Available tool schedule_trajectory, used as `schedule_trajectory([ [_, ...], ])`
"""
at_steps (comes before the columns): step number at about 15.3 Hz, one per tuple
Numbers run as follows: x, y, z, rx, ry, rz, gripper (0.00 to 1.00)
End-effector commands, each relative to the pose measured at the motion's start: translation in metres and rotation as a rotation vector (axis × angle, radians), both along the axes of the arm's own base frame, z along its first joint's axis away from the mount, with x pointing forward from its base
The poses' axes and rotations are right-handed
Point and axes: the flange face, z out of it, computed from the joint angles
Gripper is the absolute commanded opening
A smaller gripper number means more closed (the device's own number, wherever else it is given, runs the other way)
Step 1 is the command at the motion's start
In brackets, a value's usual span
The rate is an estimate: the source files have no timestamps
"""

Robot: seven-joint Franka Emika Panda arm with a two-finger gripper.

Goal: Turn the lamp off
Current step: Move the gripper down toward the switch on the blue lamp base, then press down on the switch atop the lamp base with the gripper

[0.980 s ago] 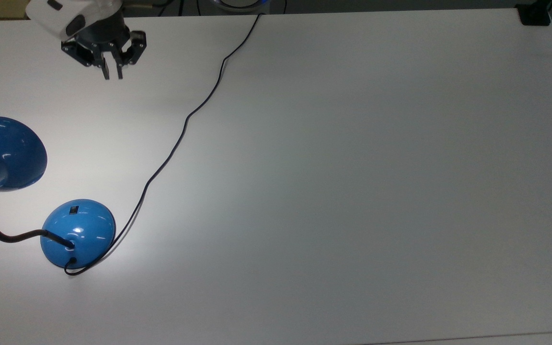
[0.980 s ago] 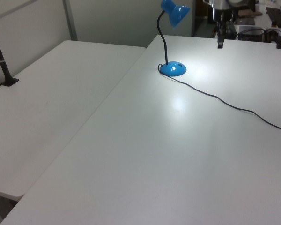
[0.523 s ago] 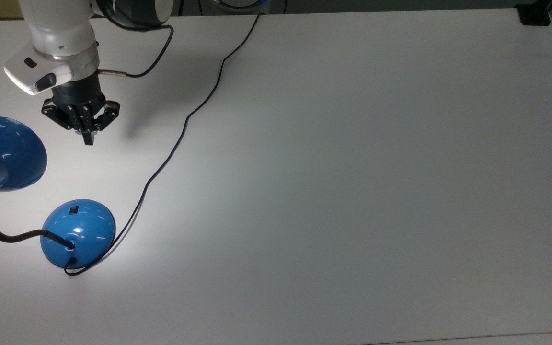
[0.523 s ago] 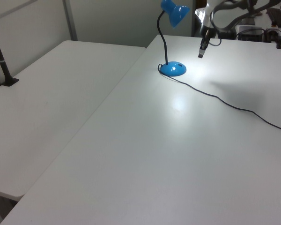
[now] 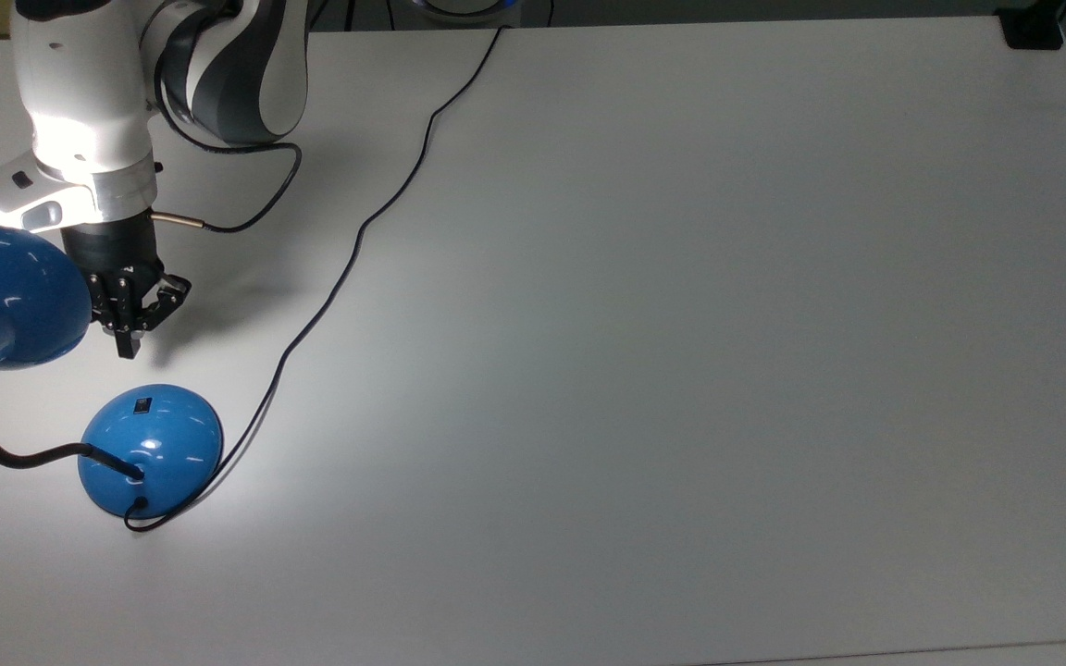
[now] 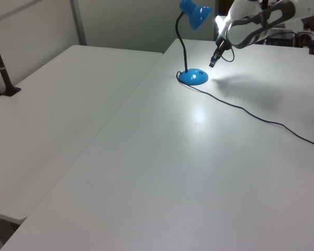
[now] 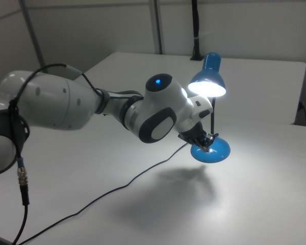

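The desk is carrying the lamp near the top view's left edge, its shade still glowing in the right view. The arm is travelling from the far edge toward the dome base. The gripper, fingers pressed together and holding nothing, is now hovering just short of the switch, so the press seems imminent.

lamp shade cut by top view's left edge, switch tiny

No legible text, labels or numbers anywhere.
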Motion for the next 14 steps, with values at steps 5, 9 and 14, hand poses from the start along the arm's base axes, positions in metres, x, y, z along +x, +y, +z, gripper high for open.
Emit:
schedule_trajectory([
  [5, 0.033, -0.005, -0.022, 0.018, -0.057, -0.025, 0.00],
  [9, 0.035, -0.002, -0.032, 0.026, -0.048, -0.043, 0.00],
  [14, 0.035, 0.004, -0.037, 0.028, -0.038, -0.032, 0.00],
])
